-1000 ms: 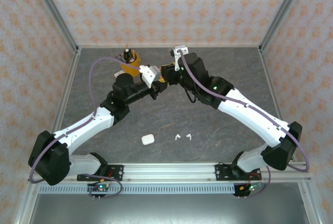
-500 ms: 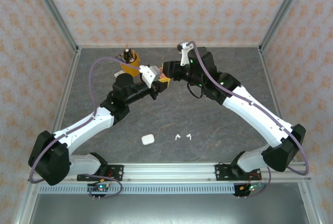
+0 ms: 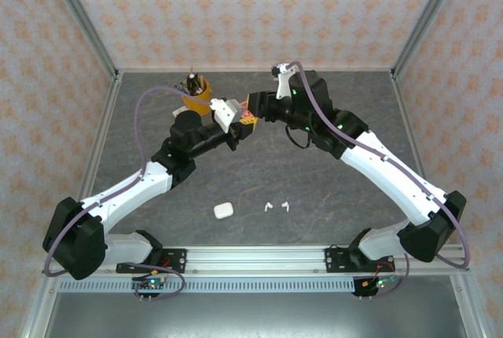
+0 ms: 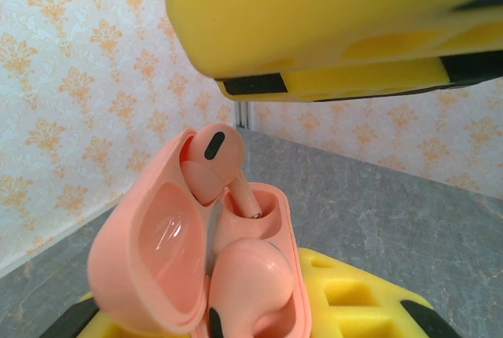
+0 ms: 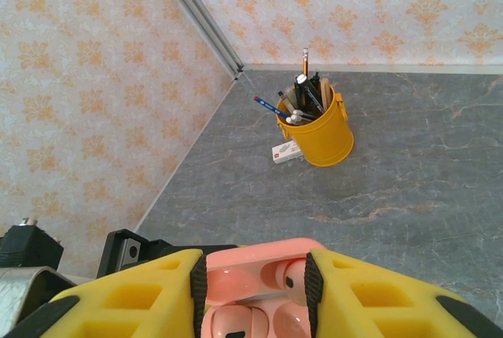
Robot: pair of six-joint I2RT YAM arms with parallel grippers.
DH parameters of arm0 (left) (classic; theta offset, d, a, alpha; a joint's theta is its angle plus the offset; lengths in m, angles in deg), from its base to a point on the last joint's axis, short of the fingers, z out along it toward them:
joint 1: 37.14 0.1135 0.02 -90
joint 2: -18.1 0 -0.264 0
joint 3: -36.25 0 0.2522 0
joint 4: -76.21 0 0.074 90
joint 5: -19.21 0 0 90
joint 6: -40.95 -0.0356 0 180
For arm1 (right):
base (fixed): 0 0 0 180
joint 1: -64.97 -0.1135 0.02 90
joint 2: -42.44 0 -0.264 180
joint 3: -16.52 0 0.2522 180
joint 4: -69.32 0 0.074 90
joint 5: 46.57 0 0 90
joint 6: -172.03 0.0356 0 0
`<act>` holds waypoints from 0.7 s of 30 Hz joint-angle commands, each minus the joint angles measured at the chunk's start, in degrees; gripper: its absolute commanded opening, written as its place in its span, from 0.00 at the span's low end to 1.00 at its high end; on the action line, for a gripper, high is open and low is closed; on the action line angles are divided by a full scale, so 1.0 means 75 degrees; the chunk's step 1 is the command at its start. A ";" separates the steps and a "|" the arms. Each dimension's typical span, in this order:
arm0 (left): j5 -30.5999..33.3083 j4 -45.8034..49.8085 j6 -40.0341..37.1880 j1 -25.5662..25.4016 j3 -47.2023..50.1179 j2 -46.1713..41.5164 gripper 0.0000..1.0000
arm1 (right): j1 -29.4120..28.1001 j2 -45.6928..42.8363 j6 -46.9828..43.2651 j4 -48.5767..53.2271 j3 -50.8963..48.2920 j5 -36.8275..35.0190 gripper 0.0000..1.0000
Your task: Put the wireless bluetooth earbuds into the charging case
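from the top camera i see both arms reaching in to meet over the middle of the table (image 3: 267,169), the left gripper (image 3: 238,123) and right gripper (image 3: 253,108) almost nose to nose, near the yellow cup (image 3: 196,98) of pens. close to the near edge lie a shut white case (image 3: 223,211) and, just to its right, two white earbuds (image 3: 268,207) (image 3: 285,206), apart from each other. on the left wrist camera my left gripper is clamped on the base of the pink charging case (image 4: 157,244), lid swung open, yellow fingers (image 4: 361,291) either side. one pink earbud (image 4: 247,275) sits low in the near well; the tilted pink earbud (image 4: 212,157) leans with its stem at the far well's mouth and its head raised (not fully down, as far as i can judge). a right finger hangs just above it, not touching. on the right wrist camera its fingers (image 5: 134,291) stand apart, nothing pinched, the open case beyond the gap.
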 commanded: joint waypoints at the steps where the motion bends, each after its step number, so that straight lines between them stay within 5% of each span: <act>1: -0.0101 -0.0216 -0.0118 -0.0076 -0.0229 -0.0220 0.00 | 0.0059 -0.0017 -0.0047 0.0018 0.0152 0.0033 0.40; 21: -0.0084 -0.0213 -0.0128 -0.0067 -0.0246 -0.0187 0.00 | 0.0189 0.0195 -0.0407 0.0381 0.0213 0.0992 0.39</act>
